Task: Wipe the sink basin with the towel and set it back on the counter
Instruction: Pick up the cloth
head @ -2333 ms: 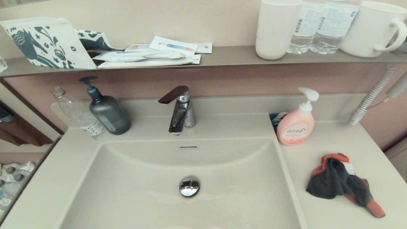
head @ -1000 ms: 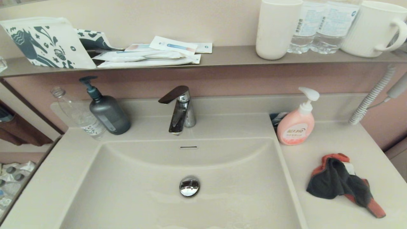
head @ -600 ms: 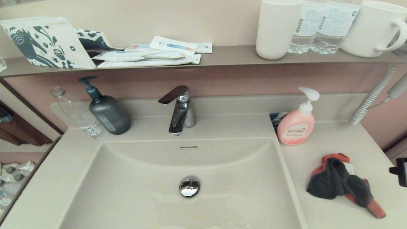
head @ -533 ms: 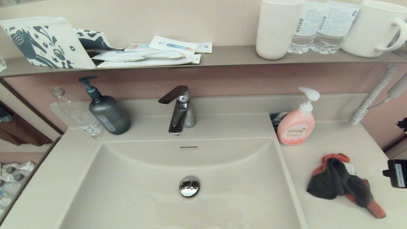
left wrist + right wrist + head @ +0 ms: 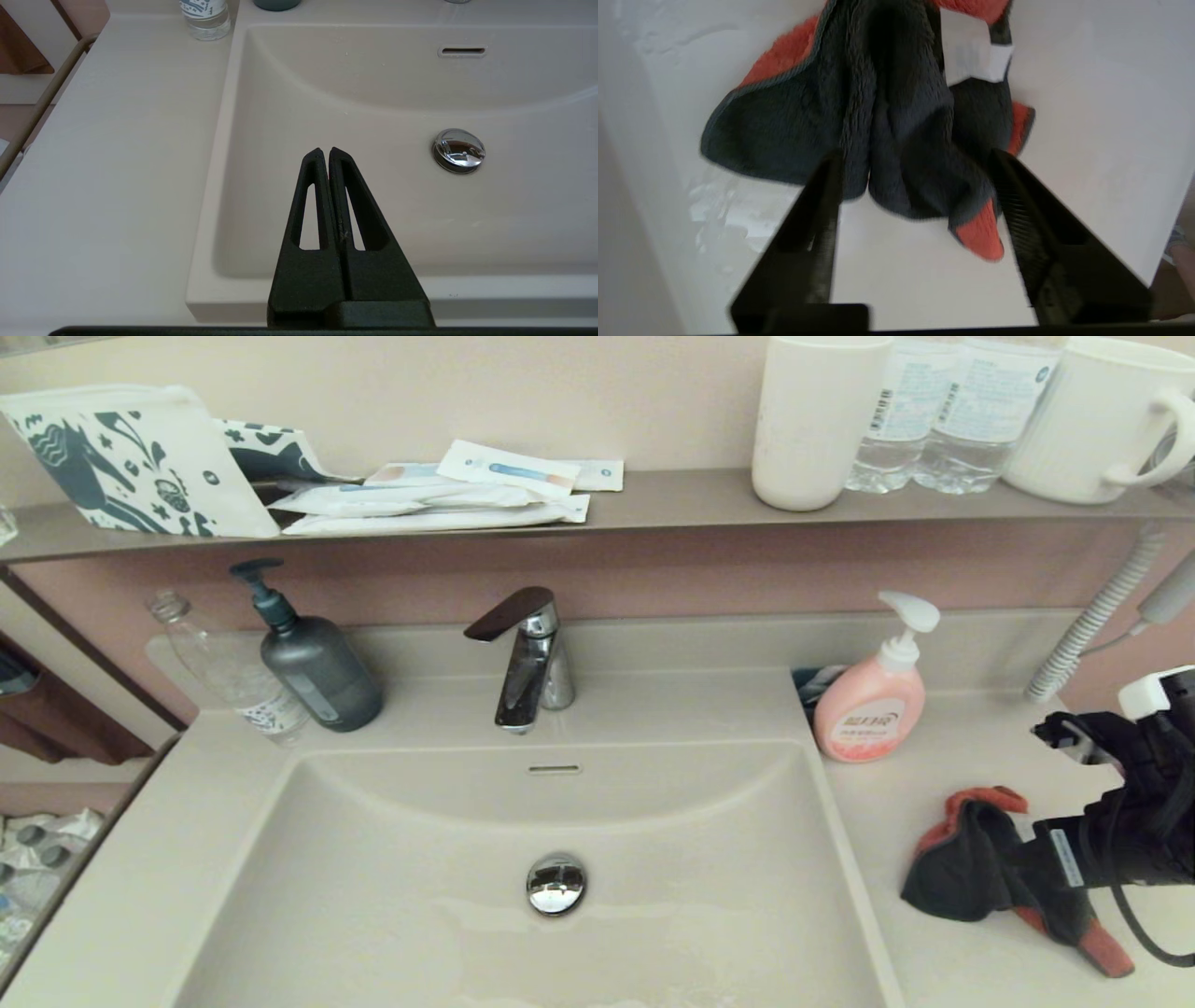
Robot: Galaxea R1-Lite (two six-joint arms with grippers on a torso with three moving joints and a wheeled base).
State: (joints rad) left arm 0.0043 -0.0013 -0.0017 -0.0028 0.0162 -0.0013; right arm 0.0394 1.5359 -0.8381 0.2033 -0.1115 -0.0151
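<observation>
I bring the right tool point(image 5: 915, 186), fingers spread wide and holding nothing, over the crumpled towel point(image 5: 971, 873) on the tabletop point(image 5: 934, 952) beside the sink point(image 5: 392, 859). Pickup is in hand; next I must lower and close. Left tool point(image 5: 327, 154) idles, pinched together.

Your right gripper point(image 5: 915, 158) reaches in from the right edge of the head view, fingers spread wide. Your left gripper point(image 5: 325, 151) hangs parked, its fingers pressed together.
</observation>
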